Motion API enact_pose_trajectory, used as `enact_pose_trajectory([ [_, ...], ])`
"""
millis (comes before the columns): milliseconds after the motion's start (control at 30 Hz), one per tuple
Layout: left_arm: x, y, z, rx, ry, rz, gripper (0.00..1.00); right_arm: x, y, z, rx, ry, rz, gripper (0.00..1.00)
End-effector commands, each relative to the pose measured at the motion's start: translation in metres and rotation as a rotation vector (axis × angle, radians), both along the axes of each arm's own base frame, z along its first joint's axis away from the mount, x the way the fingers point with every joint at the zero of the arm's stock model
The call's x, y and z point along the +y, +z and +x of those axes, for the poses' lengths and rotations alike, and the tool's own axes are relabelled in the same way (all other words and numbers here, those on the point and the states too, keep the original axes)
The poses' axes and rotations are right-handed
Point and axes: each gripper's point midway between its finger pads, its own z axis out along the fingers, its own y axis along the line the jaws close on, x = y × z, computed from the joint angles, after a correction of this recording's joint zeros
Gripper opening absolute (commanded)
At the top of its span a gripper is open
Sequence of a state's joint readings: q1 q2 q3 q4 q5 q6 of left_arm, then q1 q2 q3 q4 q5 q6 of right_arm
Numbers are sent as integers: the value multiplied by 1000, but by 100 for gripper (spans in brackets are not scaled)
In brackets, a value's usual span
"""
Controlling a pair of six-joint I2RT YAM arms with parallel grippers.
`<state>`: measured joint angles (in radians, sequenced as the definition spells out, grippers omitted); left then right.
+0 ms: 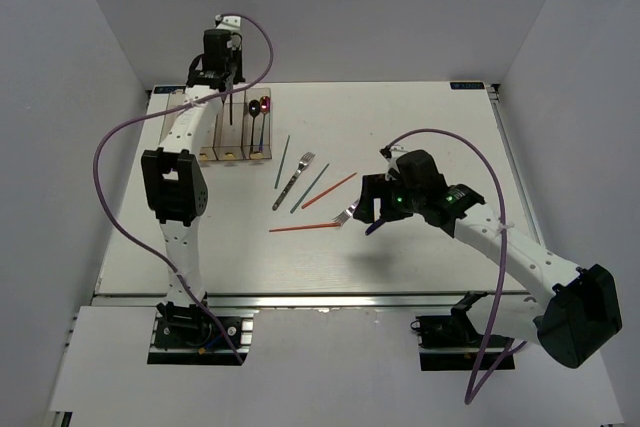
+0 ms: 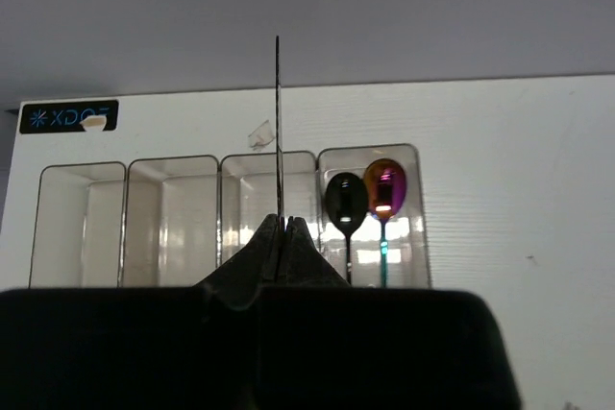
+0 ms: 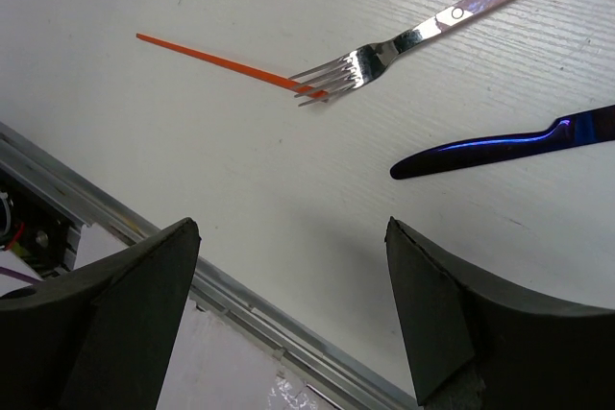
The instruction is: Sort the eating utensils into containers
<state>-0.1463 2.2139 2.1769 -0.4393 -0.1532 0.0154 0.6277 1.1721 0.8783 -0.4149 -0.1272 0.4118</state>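
Observation:
My left gripper [image 2: 283, 223] is shut on a slim dark utensil [image 2: 278, 122], seen edge-on and held upright over the row of clear containers [image 2: 173, 165], in line with the third bin from the left. A black spoon [image 2: 346, 201] and a pink spoon [image 2: 385, 187] lie in the rightmost bin. From above, the left gripper [image 1: 226, 82] hangs over the containers [image 1: 213, 137]. My right gripper [image 3: 293, 228] is open above bare table, with nothing between its fingers. Just beyond it lie a silver fork [image 3: 384, 50], a dark blue knife [image 3: 509, 146] and an orange chopstick [image 3: 221, 64].
In mid-table lie another fork [image 1: 295, 179], two green chopsticks [image 1: 284, 162] [image 1: 310, 189] and a second orange chopstick [image 1: 330, 190]. The table's metal front rail [image 3: 240, 304] runs well clear of the right gripper [image 1: 375, 215]. White walls enclose the table on three sides.

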Motion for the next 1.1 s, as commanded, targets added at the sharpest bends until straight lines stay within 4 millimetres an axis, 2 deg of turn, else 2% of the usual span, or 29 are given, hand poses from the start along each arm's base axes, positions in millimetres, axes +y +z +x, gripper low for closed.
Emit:
enact_pose_trajectory([
  [0,22,18,1,-79,38,95,0,6,13,5,-44,29,35,83],
  [100,28,4,4,-73,17,49,0,8,14,7,-47,29,39,83],
  [233,29,-29,9,-39,11,27,1,10,15,11,-48,24,42,83],
  [333,33,-47,10,-18,22,9,6,12,14,13,-44,24,41,83],
  [367,34,-51,10,-13,27,1,20,12,12,14,-38,22,36,83],
  [467,37,-53,9,-8,39,-7,39,12,12,17,-37,15,23,83],
  [500,37,-47,7,-15,30,-11,49,12,12,19,-39,12,18,83],
  [567,36,-49,2,-11,33,-16,56,11,14,23,-49,4,8,83],
  [600,36,-41,0,-26,27,-20,59,10,13,24,-47,-1,-2,83],
  [667,38,-38,-5,-21,37,-24,63,7,14,31,-58,-25,-23,84],
  [700,40,-24,-8,-42,51,-19,67,5,13,34,-54,-53,-27,84],
  [733,41,-14,-10,-57,75,-47,69,-2,11,41,-56,-97,-38,89],
  [800,44,11,-18,-86,118,-86,73,-6,2,49,-23,-161,-49,89],
  [833,46,42,-27,-136,129,-102,80,-18,-4,57,-5,-248,-81,89],
  [867,48,54,-34,-148,153,-125,98,-24,-14,62,18,-303,-114,89],
  [900,51,67,-42,-165,173,-139,98,-29,-15,68,25,-361,-135,89],
  [933,53,96,-54,-207,182,-153,98,-39,-29,70,57,-415,-196,89],
  [1000,57,116,-73,-209,232,-197,98,-40,-33,75,92,-483,-196,89],
  [1033,59,138,-90,-237,242,-219,98,-44,-44,77,114,-519,-231,89],
  [1067,56,141,-102,-218,251,-262,98,-45,-48,77,141,-575,-226,89],
])
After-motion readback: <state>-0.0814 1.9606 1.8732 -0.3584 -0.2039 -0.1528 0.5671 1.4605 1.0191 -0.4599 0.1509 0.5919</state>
